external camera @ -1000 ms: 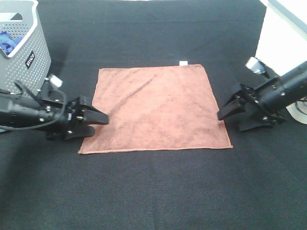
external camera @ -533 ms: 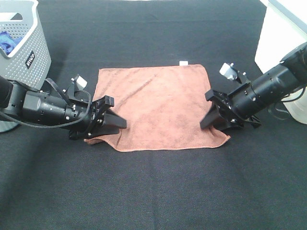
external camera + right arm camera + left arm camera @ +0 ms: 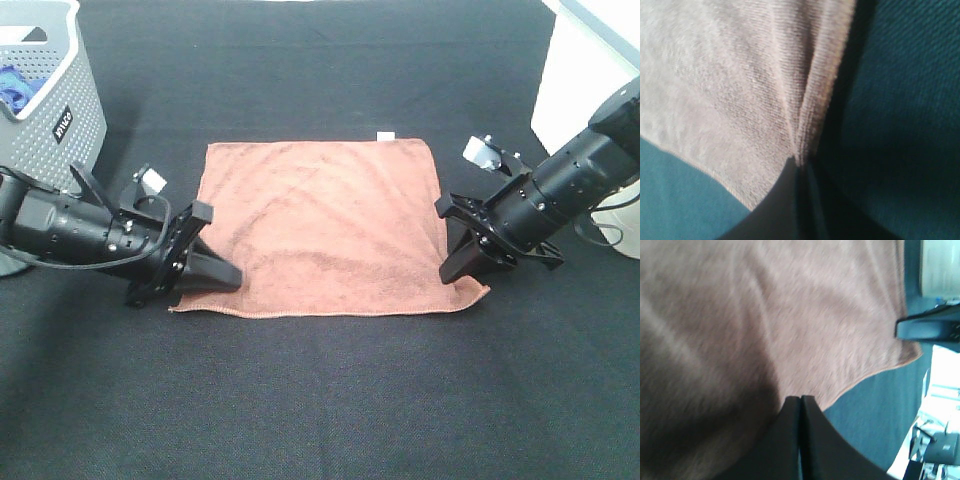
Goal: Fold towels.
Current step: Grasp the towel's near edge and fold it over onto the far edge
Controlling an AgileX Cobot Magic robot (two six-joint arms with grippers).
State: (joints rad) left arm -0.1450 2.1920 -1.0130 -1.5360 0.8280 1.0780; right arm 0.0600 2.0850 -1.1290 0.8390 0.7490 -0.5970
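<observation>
The reddish-brown towel (image 3: 320,225) lies flat on the black table, its white tag (image 3: 383,133) at the far edge. My left gripper (image 3: 228,276) is shut on the towel's near-left corner, low on the table. My right gripper (image 3: 456,272) is shut on the near-right corner. In the left wrist view the closed fingers (image 3: 790,440) meet at the gripper's tip (image 3: 801,399) on the towel's edge (image 3: 790,330), and the right gripper shows beyond it (image 3: 935,327). In the right wrist view the gripper (image 3: 799,163) pinches a raised fold of the towel (image 3: 740,75).
A grey perforated basket (image 3: 60,110) stands at the far left with a blue cloth (image 3: 12,85) inside. A white object (image 3: 585,70) borders the table at the far right. Black table cloth (image 3: 330,400) stretches in front of the towel.
Both grippers have come in onto the towel's near corners and shut. In the last half second they moved slightly outward, drawing the bunched near edge straighter.
</observation>
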